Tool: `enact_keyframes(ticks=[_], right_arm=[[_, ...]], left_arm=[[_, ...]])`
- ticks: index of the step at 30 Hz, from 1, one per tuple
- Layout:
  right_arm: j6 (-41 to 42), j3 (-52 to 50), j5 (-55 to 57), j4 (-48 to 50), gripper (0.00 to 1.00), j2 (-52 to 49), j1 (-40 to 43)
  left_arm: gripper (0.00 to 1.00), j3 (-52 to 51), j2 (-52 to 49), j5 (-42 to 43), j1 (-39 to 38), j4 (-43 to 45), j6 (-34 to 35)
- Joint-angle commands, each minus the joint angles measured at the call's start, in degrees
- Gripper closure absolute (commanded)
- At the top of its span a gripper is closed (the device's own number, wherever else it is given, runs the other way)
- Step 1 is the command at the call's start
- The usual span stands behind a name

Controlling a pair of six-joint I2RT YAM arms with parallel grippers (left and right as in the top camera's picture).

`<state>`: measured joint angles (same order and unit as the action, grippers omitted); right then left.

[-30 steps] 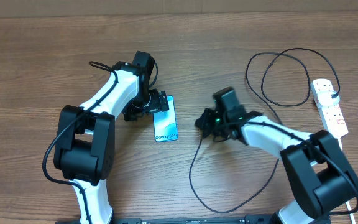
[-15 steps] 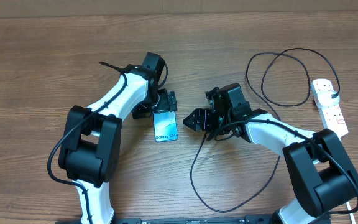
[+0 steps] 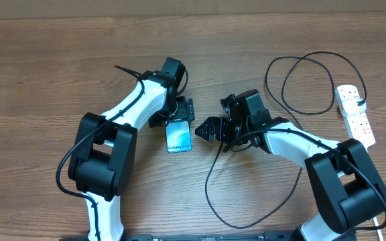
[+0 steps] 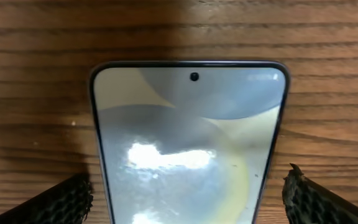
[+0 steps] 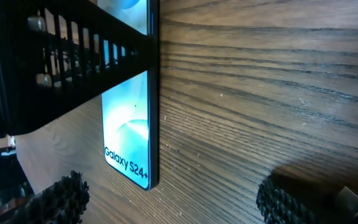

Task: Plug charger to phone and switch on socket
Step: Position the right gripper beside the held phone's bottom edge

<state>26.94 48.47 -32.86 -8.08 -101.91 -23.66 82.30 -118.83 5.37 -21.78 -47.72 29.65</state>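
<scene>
The phone (image 3: 179, 138) is lying screen up near the middle of the desk (image 3: 39, 60). Its long axis is running from far edge to near edge, with the lettered end pointing at the near edge. The left tool (image 3: 179, 119) is straddling its far, camera-hole end, fingers apart, one off each long side. The right tool (image 3: 206, 128), also spread apart, is facing the phone's right side. The charger (image 3: 206, 182) is looping toward the socket (image 3: 355, 115) by the right edge.

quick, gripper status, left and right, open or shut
left gripper: open, its fingers on either side of the phone, not clamped on it.
right gripper: open, nothing between its fingers.
</scene>
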Motion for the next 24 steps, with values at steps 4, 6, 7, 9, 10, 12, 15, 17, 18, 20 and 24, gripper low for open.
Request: enact_keyframes(ticks=[4, 6, 7, 9, 10, 12, 15, 17, 18, 20, 24], right_arm=[[-0.44, -0.07, -0.28, 0.48, 0.1, -0.55, -0.11], [-0.44, -0.07, -0.28, 0.37, 0.09, -0.55, -0.11], [-0.44, -0.07, -0.28, 0.31, 0.09, -0.55, -0.11], [-0.44, -0.07, -0.28, 0.31, 0.09, -0.55, -0.11], [-0.44, -0.07, -0.28, 0.31, 0.09, -0.55, -0.11], [-0.44, -0.07, -0.28, 0.33, 0.09, -0.55, -0.11], [-0.44, -0.07, -0.28, 0.37, 0.08, -0.55, -0.11], [-0.44, -0.07, -0.31, 0.48, 0.08, -0.55, -0.11], [-0.44, -0.07, -0.31, 0.5, 0.07, -0.55, -0.11], [-0.46, -0.07, -0.28, 0.5, 0.05, -0.55, -0.11], [-0.44, -0.07, -0.31, 0.5, 0.04, -0.55, -0.11]], left_arm=[[0.25, -1.01, -5.18, 4.81, -0.26, 0.39, -0.24], [0.33, -0.55, -5.18, 4.79, -0.26, -0.35, -0.26], [0.34, -0.33, -5.18, 4.76, -0.26, -0.81, -0.26], [0.34, 0.42, -5.18, 4.52, -0.26, -2.21, -0.26], [0.33, 0.87, -5.18, 4.02, -0.26, -3.13, -0.26], [0.31, 2.05, -5.18, 2.03, -0.26, -5.11, -0.26], [0.27, 4.44, -5.18, -3.78, -0.37, -9.14, -0.26], [0.23, 6.19, -5.18, -7.96, -0.37, -11.87, -0.26], [0.21, 7.06, -5.18, -9.53, -0.35, -12.94, -0.31], [0.18, 7.89, -5.18, -10.27, -0.15, -13.57, -0.33], [0.16, 8.0, -5.18, -9.2, 0.02, -12.96, -0.55]])
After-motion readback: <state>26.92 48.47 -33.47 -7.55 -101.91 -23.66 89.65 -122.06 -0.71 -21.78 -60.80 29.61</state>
